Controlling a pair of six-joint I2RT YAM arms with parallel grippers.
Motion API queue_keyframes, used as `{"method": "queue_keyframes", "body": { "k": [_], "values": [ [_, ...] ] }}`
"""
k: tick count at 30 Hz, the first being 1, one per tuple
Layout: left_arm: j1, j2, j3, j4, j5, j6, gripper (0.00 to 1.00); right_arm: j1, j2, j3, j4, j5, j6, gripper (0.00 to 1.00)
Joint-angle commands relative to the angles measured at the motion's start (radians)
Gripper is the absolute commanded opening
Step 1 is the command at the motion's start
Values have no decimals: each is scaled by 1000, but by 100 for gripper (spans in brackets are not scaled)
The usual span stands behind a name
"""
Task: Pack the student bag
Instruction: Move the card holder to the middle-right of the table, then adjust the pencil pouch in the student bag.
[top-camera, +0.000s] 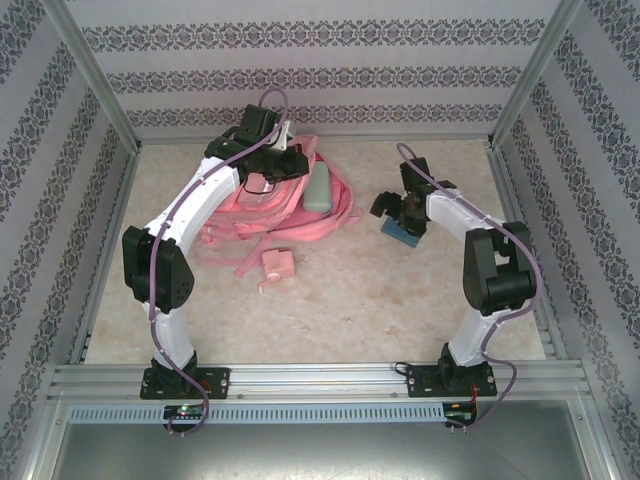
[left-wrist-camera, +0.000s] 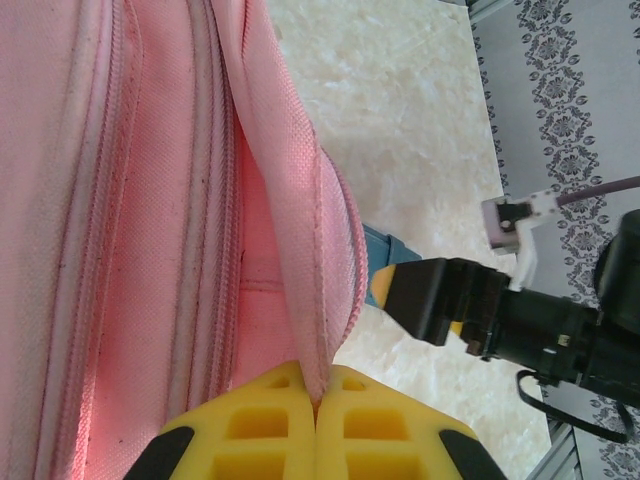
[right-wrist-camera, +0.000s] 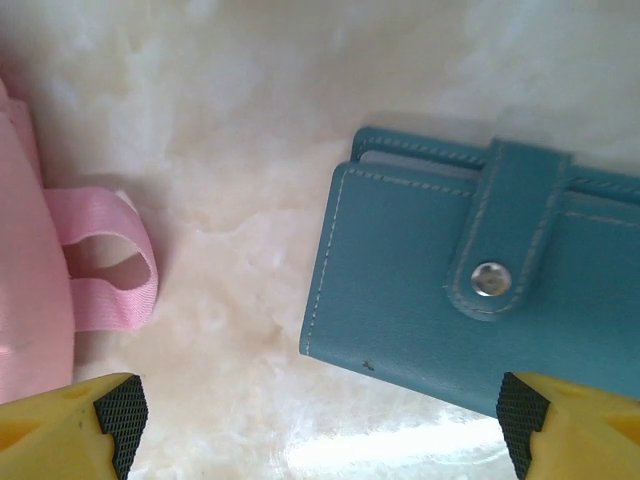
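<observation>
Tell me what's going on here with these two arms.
They are working on a pink student bag lying on the table. The left gripper is shut on a fabric edge of the bag, pinching it. The right gripper hangs open over a teal snap wallet that lies on the table beside the bag, not yet gripped.

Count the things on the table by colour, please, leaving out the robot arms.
Pink: 2, the student bag and a small pouch
Blue: 1, a wallet
Pale green: 1, an oblong item lying on the bag
Total: 4
</observation>
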Motion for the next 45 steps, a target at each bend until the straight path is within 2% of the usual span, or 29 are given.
{"method": "queue_keyframes", "body": {
  "k": [1, 3, 6, 9, 12, 15, 19, 24, 29, 31, 36, 41, 45],
  "values": [
    [-3, -55, 12, 31, 60, 21, 0, -55, -8, 46, -59, 35, -80, 93],
    [-3, -56, 7, 34, 59, 19, 0, -79, 24, 74, -77, 17, -127, 91],
    [-3, -60, 3, 31, 56, 20, 0, -63, 28, 80, -42, -37, -154, 80],
    [-3, -61, 0, 32, 56, 19, 0, 3, 15, 90, 10, -45, -150, 63],
    [-4, -60, 0, 34, 59, 17, 0, 66, 29, 123, 54, -63, -118, 38],
    [-4, -59, 0, 35, 60, 14, 0, 126, 70, 179, 77, -59, -85, 27],
    [-4, -59, -4, 40, 67, 10, 0, 194, 169, 298, 58, -56, -65, 2],
    [-5, -60, -7, 46, 68, 2, 0, 244, 314, 473, -38, 14, -39, 0],
    [-7, -55, -7, 52, 75, -4, 0, 266, 409, 558, -69, 40, -28, 0],
    [-7, -52, -6, 56, 77, -7, 0, 283, 447, 603, -94, 38, -26, 0],
    [-13, -43, 0, 60, 80, -13, 0, 338, 506, 699, -73, -63, -12, 0],
    [-15, -41, 8, 56, 78, -10, 0, 359, 517, 754, -87, -69, 7, 1],
    [-15, -41, 8, 46, 74, 1, 0, 342, 453, 701, -82, -54, -5, 10]
  ]
}}
